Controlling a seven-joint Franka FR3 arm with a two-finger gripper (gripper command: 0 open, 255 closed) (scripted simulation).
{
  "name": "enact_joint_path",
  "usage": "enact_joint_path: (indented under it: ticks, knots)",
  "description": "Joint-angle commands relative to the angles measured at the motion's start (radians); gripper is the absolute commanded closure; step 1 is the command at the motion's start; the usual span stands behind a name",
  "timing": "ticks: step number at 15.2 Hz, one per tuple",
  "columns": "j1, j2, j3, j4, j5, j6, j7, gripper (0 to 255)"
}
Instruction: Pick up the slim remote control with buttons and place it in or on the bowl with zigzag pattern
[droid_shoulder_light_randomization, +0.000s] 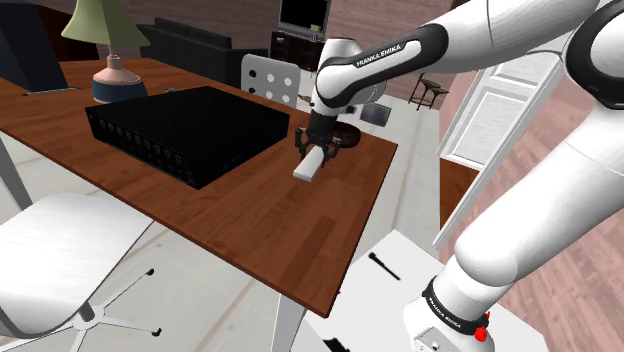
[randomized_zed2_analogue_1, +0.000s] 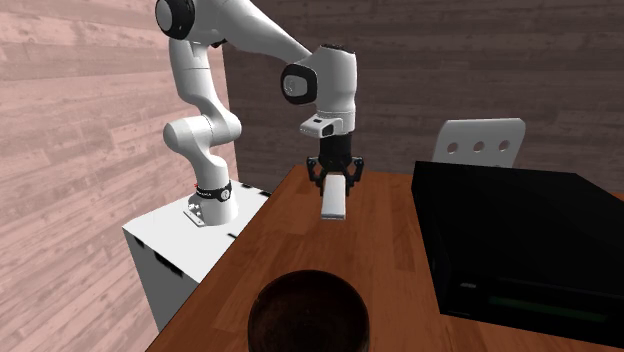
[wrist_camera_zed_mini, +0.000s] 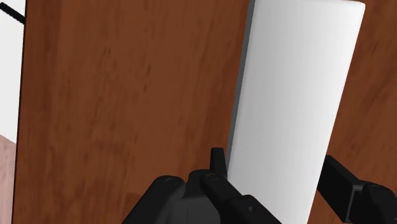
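Note:
My black gripper (droid_shoulder_light_randomization: 318, 146) is shut on one end of a plain white slim remote (droid_shoulder_light_randomization: 309, 164), which hangs tilted a little above the brown table (droid_shoulder_light_randomization: 250, 210). From across the table the gripper (randomized_zed2_analogue_1: 333, 176) points down with the remote (randomized_zed2_analogue_1: 333, 201) below it. In the wrist view the remote (wrist_camera_zed_mini: 299, 102) is clasped between both fingers (wrist_camera_zed_mini: 219, 173), with wood beneath it. A dark brown bowl (randomized_zed2_analogue_1: 310, 310) sits near the second exterior view's front edge. In the shoulder view the bowl (droid_shoulder_light_randomization: 350, 133) is partly hidden just behind the gripper, near the table's corner.
A large black box (droid_shoulder_light_randomization: 185, 130) takes up the table's middle; the box (randomized_zed2_analogue_1: 520, 240) fills the second exterior view's right. A lamp (droid_shoulder_light_randomization: 108, 50) stands at the far corner. White chairs (droid_shoulder_light_randomization: 60, 260) (droid_shoulder_light_randomization: 270, 75) flank the table. The white stand (randomized_zed2_analogue_1: 190, 240) is beside the table edge.

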Motion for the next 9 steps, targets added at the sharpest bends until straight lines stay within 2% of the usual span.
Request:
enact_joint_path:
  ticks: [1, 9]
  knots:
    - [-0.001, -0.014, -0.002, 0.013, 0.002, -0.027, -0.003, 255]
    - [-0.001, -0.056, -0.007, 0.082, 0.008, -0.137, -0.007, 255]
